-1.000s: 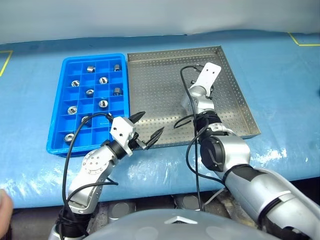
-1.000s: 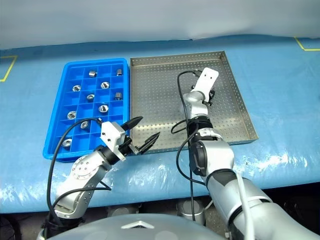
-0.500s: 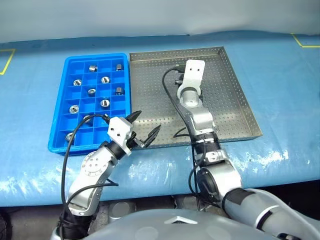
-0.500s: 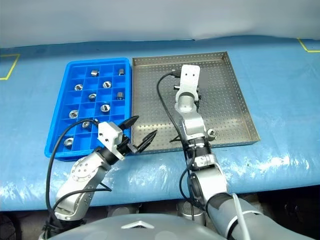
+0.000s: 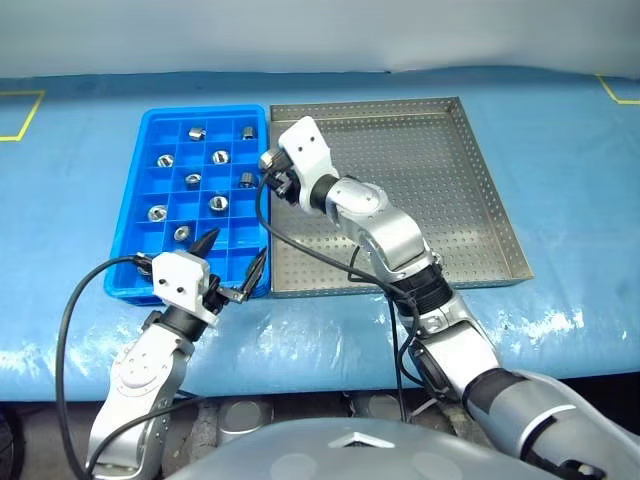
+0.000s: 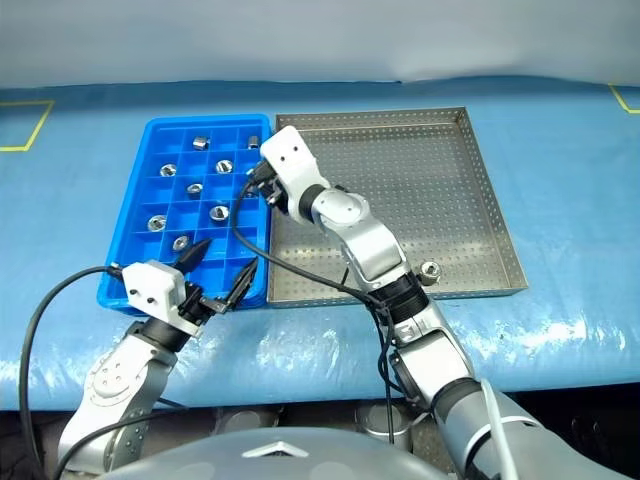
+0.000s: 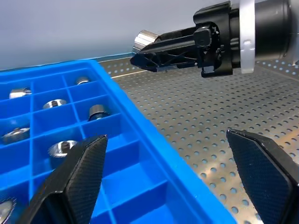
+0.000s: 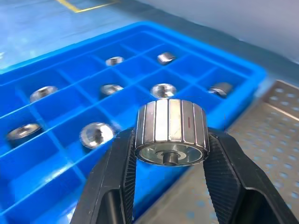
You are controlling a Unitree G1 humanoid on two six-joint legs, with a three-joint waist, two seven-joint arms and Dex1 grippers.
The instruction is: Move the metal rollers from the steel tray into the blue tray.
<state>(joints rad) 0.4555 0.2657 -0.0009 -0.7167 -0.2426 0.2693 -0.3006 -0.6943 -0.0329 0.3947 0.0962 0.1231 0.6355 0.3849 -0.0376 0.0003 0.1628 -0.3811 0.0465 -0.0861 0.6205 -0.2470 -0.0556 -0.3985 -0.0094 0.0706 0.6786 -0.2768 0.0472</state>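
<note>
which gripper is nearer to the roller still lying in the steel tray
Left, narrowly. The open left gripper hovers over the blue tray's near right corner. The right gripper, holding another roller, is at the trays' shared edge, farther up from the loose roller.

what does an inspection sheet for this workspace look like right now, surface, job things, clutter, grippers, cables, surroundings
surface: table under a blue plastic cover, wrinkled along the front edge
job's things: bright blue gridded plastic tray holds several small shiny metal rollers, one per cell; large perforated steel tray beside it, touching; one roller left in it near the front rim
clutter: nothing seen
grippers: right gripper shut on a ribbed metal roller, over the seam between the trays; left gripper open, empty, at the blue tray's front edge
cables: black cables loop along both arms
surroundings: yellow tape marks on the cover; pale wall behind
</note>
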